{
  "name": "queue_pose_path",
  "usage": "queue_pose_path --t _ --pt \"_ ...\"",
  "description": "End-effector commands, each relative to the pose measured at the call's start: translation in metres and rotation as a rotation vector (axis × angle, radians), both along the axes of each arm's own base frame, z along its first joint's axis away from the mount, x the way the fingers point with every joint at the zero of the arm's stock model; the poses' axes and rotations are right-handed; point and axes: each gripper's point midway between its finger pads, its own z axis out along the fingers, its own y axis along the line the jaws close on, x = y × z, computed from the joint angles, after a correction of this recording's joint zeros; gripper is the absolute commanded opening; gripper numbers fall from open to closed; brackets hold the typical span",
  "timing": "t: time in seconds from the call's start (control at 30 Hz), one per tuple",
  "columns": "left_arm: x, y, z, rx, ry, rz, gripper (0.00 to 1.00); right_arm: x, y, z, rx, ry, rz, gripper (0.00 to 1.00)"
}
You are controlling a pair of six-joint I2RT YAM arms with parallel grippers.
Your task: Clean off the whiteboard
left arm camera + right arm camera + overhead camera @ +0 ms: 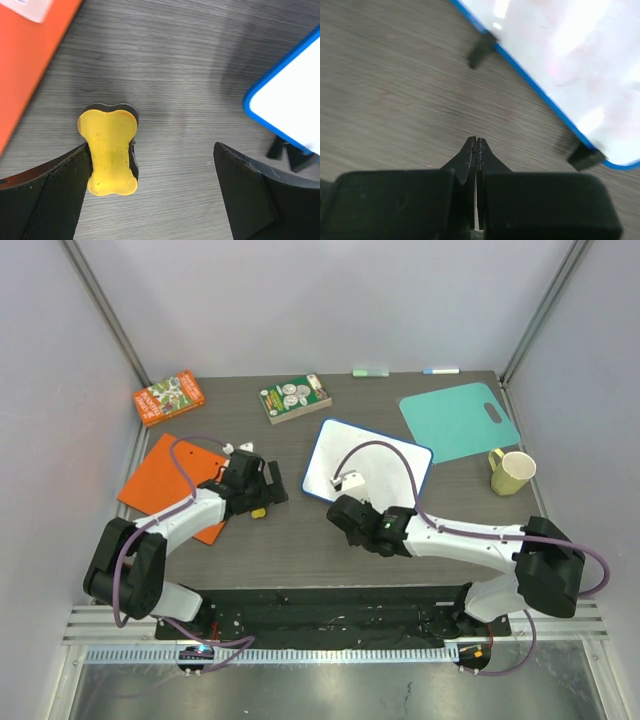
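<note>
The whiteboard [368, 462], white with a thin blue frame, lies flat at the table's middle; I see no clear writing on it. A yellow bone-shaped eraser [258, 511] lies on the table to its left. My left gripper [272, 490] is open above the eraser. In the left wrist view the eraser [107, 152] rests against the left finger [50, 200], and the left gripper [152, 165] has a wide gap. The whiteboard corner [295, 95] shows at the right. My right gripper [333, 508] is shut and empty just off the middle of the board's near edge. In the right wrist view the gripper [476, 140] hovers over bare table, the whiteboard [570, 55] ahead to the right.
A flat orange board [160, 480] lies left of my left gripper. A teal cutting board [458, 418] and a yellow cup [512, 472] are at the right. An orange box [168, 397] and a green box [295, 397] sit at the back. Walls enclose three sides.
</note>
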Motion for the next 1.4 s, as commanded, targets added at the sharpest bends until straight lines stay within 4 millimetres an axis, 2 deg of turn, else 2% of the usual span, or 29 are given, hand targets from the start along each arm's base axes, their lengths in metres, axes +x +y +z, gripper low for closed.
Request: queue_pose_path --t 0.0,0.1,0.17,0.2,0.27,0.37,0.47,0.5,0.57,0.7,0.8,0.87,0.9,0.97,1.1,1.37 --pt "0.0 -0.031 0.007 -0.179 0.011 -0.024 1.0 -0.007 0.077 0.018 0.221 -0.071 0.165 0.01" --pt "-0.007 -0.039 0.007 -0.23 0.044 0.01 1.0 -0.004 0.106 0.015 0.213 -0.108 0.181 0.01" --pt "-0.011 -0.043 0.012 -0.276 0.06 0.041 1.0 0.001 0.131 0.025 0.258 -0.131 0.195 0.01" --pt "-0.015 -0.044 0.011 -0.29 0.069 0.048 1.0 0.0 0.139 0.015 0.241 -0.124 0.208 0.01" --pt "-0.018 -0.047 0.019 -0.34 0.072 0.063 1.0 0.003 0.158 0.022 0.287 -0.147 0.214 0.01" --pt "-0.024 -0.043 0.022 -0.347 0.083 0.093 1.0 0.008 0.172 0.036 0.376 -0.195 0.2 0.01" --pt "-0.028 -0.045 0.022 -0.369 0.101 0.099 1.0 0.009 0.174 0.053 0.452 -0.249 0.194 0.01" --pt "-0.026 -0.051 0.025 -0.407 0.098 0.101 1.0 0.01 0.171 0.056 0.456 -0.263 0.189 0.01" --pt "-0.033 -0.06 0.021 -0.456 0.14 0.085 1.0 0.009 0.176 0.066 0.49 -0.294 0.203 0.01" --pt "-0.031 -0.068 0.019 -0.511 0.153 0.087 1.0 0.005 0.182 0.075 0.528 -0.316 0.238 0.01" --pt "-0.033 -0.075 0.022 -0.549 0.162 0.073 1.0 0.007 0.189 0.067 0.514 -0.302 0.24 0.01" --pt "-0.031 -0.078 0.028 -0.58 0.151 0.066 1.0 0.004 0.195 0.05 0.48 -0.267 0.259 0.01" --pt "-0.03 -0.078 0.033 -0.586 0.134 0.065 1.0 0.004 0.197 0.048 0.48 -0.259 0.256 0.01" --pt "-0.029 -0.073 0.035 -0.569 0.117 0.081 1.0 0.005 0.192 0.036 0.462 -0.25 0.217 0.01" --pt "-0.026 -0.07 0.054 -0.595 0.065 0.061 1.0 0.006 0.17 0.011 0.408 -0.241 0.151 0.01" --pt "-0.026 -0.069 0.091 -0.667 -0.022 0.005 1.0 0.007 0.146 -0.018 0.333 -0.218 0.062 0.01"
